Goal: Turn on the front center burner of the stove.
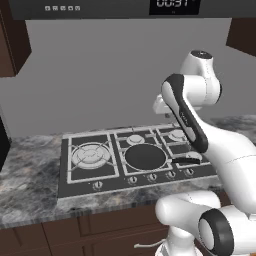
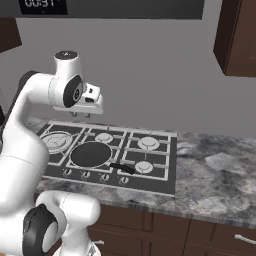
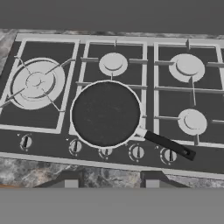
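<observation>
The stove (image 3: 39, 119) is a wide black cooktop with pale grate bars, seen from above in the hand view. A dark round pan (image 3: 105, 113) with a pale rim and a black handle (image 3: 168, 145) covers the front center burner, which is hidden under it. Five small silver knobs line the front edge, the middle one (image 3: 105, 152) just below the pan. My gripper (image 3: 111, 181) hovers above the stove's front edge, open, with nothing between its fingers. From the right base view the gripper (image 2: 81, 116) hangs high over the pan (image 2: 91, 153).
A big pale concentric-ring burner (image 3: 37, 83) is at the left and three small white-capped burners sit behind and to the right. Grey stone counter (image 2: 220, 175) runs to both sides. Dark cabinets (image 2: 240, 40) and a hood with a clock (image 1: 175, 4) hang overhead.
</observation>
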